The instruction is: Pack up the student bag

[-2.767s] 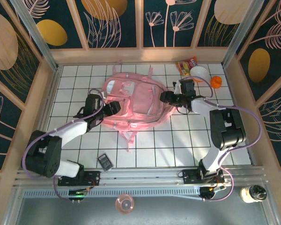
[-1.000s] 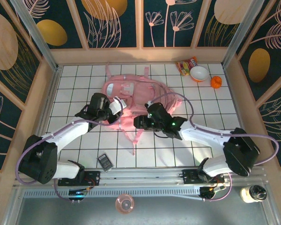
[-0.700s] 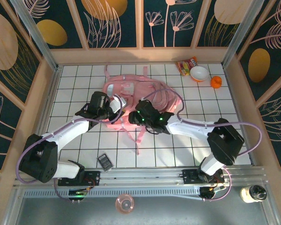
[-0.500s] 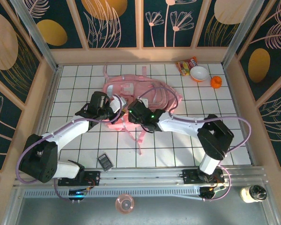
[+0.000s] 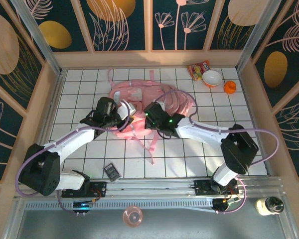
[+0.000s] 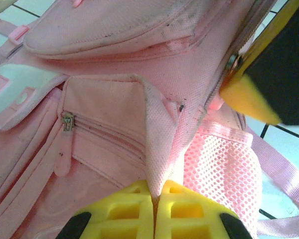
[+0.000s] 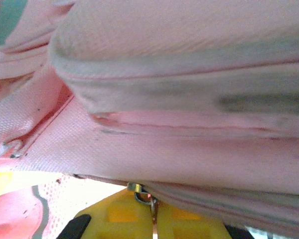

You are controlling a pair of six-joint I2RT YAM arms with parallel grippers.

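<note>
Pink fabric bunches up in the middle of the white tiled bench (image 5: 189, 159), a little toward the back wall: this is the student bag (image 5: 162, 99), crumpled between the two arms, with its straps (image 5: 152, 147) trailing toward the near edge.

The left end effector (image 5: 123, 114) is at the bag's left side. In the left wrist view its yellow pads (image 6: 124, 211) are pressed together on a raised fold of the bag's (image 6: 109, 99) woven cloth, which stands up in a ridge between them (image 6: 154, 196). A zipped pocket with a small metal puller (image 6: 67, 122) lies to the left of that fold, and a pink mesh panel (image 6: 219, 164) to the right.

The right end effector (image 5: 150, 118) reaches in from the right and meets the bag's near edge, close beside the left one. In the right wrist view its yellow pads (image 7: 179, 214) are also pressed together (image 7: 153, 211), pinching a small metal zip pull (image 7: 143, 194) that hangs from the bag's (image 7: 189, 59) seam. The same yellow-tipped finger (image 6: 246, 99) shows at the upper right of the left wrist view, against the bag's zip.

Well apart from the bag, in the far right corner, stand a white bowl (image 5: 212, 78), a red snack packet (image 5: 198, 68) just behind it, and a small orange object (image 5: 230, 87). A small dark flat gadget (image 5: 111, 172) lies near the front edge, by the left arm's base.
</note>
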